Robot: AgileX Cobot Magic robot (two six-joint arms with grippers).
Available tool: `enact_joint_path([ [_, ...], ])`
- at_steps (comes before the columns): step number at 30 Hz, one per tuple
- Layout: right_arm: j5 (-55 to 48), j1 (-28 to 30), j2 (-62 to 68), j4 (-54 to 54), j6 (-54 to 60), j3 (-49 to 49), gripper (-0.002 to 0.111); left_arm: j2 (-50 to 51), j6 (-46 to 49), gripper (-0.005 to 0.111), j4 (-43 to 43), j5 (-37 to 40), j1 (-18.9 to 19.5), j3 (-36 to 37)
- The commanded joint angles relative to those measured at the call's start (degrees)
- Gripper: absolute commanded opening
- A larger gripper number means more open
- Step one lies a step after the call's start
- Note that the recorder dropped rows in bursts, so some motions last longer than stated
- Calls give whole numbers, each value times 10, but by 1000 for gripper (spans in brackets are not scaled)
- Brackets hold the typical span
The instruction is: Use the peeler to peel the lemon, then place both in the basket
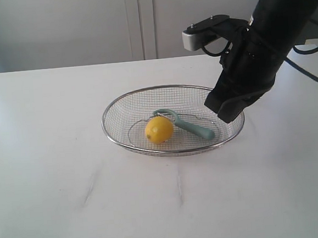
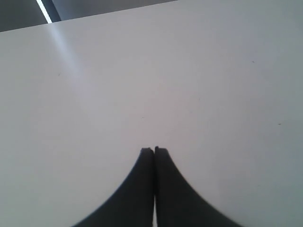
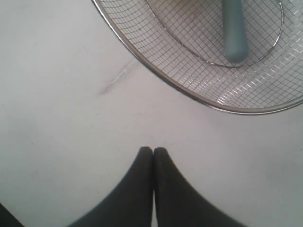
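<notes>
Nearest, the basket (image 1: 167, 152) holds the lemon (image 1: 159, 129) beside the peeler (image 1: 190, 126), whose handle is aimed at the tabletop's (image 1: 55, 204) front-right corner. Both left fingers (image 2: 137, 184) and right fingers (image 3: 137, 184) are closed together, empty.

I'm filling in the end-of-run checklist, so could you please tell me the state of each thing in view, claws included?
Basket: upright on the table, not empty.
Lemon: inside the basket, yellow skin showing.
Peeler: lying in the basket, head right beside the lemon, not held.
Left claw: shut, empty, over bare table.
Right claw: shut, empty, just outside the basket's rim.
</notes>
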State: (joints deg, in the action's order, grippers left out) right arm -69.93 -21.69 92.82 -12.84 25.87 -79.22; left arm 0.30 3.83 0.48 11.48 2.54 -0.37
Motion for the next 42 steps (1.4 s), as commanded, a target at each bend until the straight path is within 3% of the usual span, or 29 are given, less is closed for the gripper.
enact_joint_path([
  [1, 0, 1, -5, 0, -2, 4, 0, -3, 1, 1, 2, -3, 1, 4],
  [24, 0, 1, -30, 0, -1, 4, 0, -3, 1, 1, 2, -3, 1, 4],
  [27, 60, 1, -85, 11, 6, 9, 0, -3, 1, 1, 2, -3, 1, 4],
  [32, 257, 1, -246, 5, -24, 80, 0, -3, 1, 1, 2, -3, 1, 4],
  [36, 281, 30, -380, -8, -51, 159, 0, -3, 1, 1, 2, -3, 1, 4],
  [42, 294, 126, -542, -13, -129, 282, 0, -3, 1, 1, 2, -3, 1, 4],
])
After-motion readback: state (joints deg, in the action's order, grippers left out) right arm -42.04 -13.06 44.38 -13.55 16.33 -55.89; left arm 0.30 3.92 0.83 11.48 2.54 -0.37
